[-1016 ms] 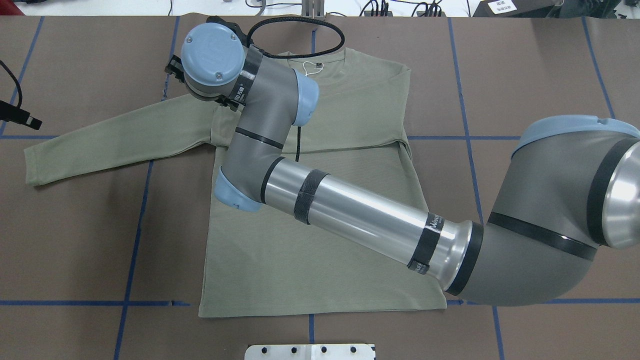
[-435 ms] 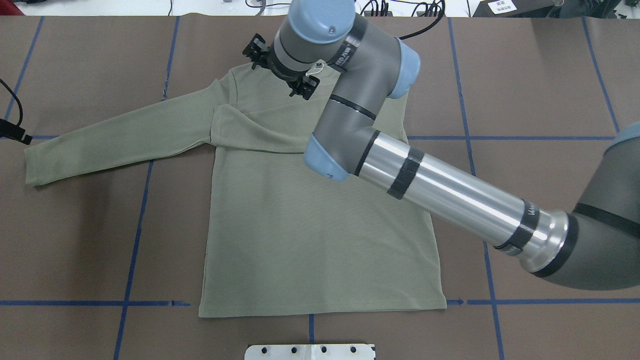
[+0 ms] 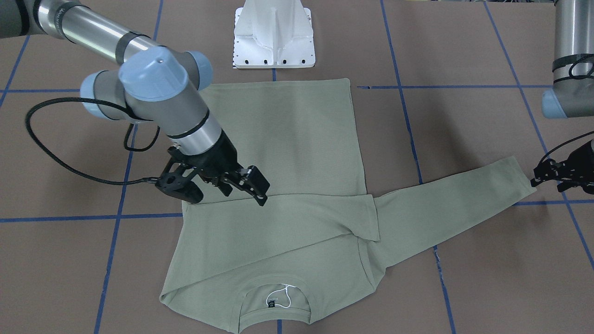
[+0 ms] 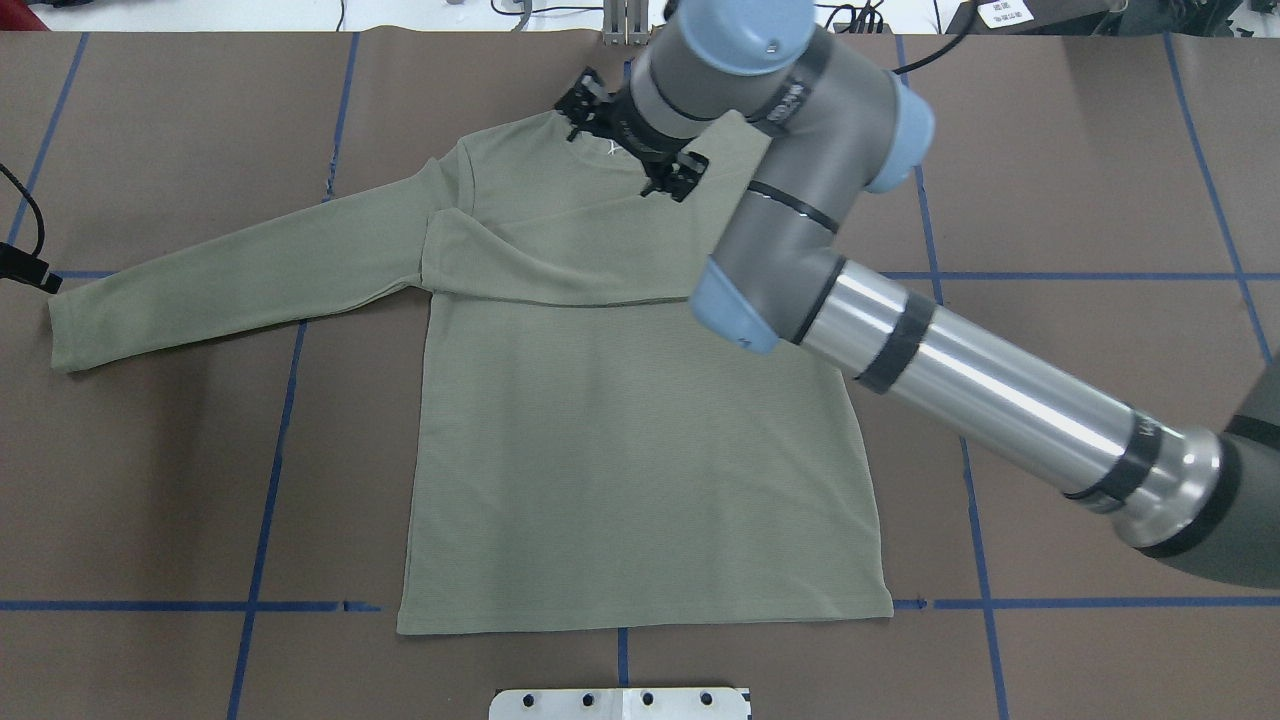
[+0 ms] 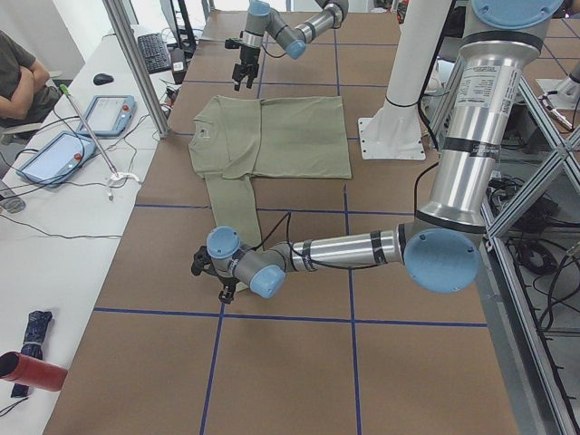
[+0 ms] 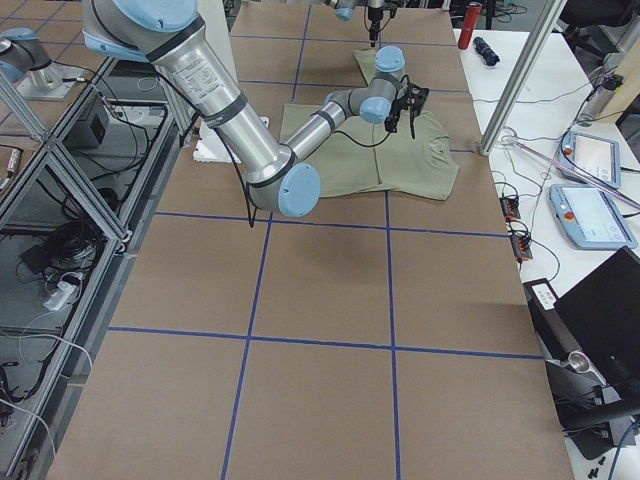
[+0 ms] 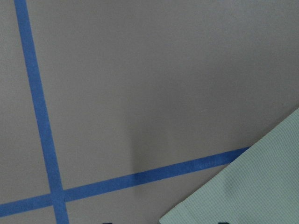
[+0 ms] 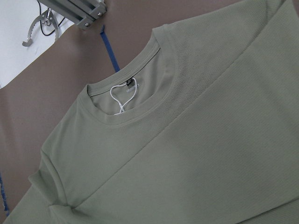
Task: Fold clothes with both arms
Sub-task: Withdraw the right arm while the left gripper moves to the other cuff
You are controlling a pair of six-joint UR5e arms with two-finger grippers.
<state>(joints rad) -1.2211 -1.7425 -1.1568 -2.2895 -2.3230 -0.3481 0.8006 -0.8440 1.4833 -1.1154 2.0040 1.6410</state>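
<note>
The green shirt (image 4: 620,450) lies flat, collar and black label (image 3: 277,297) at the table's far side. One sleeve (image 3: 301,218) is folded across the chest; the other sleeve (image 4: 220,270) stretches out to my left. My right gripper (image 3: 220,190) hangs open and empty just above the shirt's left shoulder, and its wrist view looks down on the collar (image 8: 124,95). At the outstretched cuff my left gripper (image 3: 554,176) sits low over the table, fingers apart, holding nothing. The left wrist view shows only a corner of the cuff (image 7: 252,186).
The white pedestal base (image 3: 274,37) stands at the shirt's hem side. Blue tape lines (image 4: 270,500) cross the brown table cover. In the exterior left view a person (image 5: 18,82) sits at a side desk with tablets (image 5: 54,154) beyond a metal post (image 5: 136,63).
My right arm has swung from the shirt's right shoulder across the collar toward the left shoulder, empty. The folded sleeve stays across the chest. The left gripper has drifted slightly outward at the cuff.
</note>
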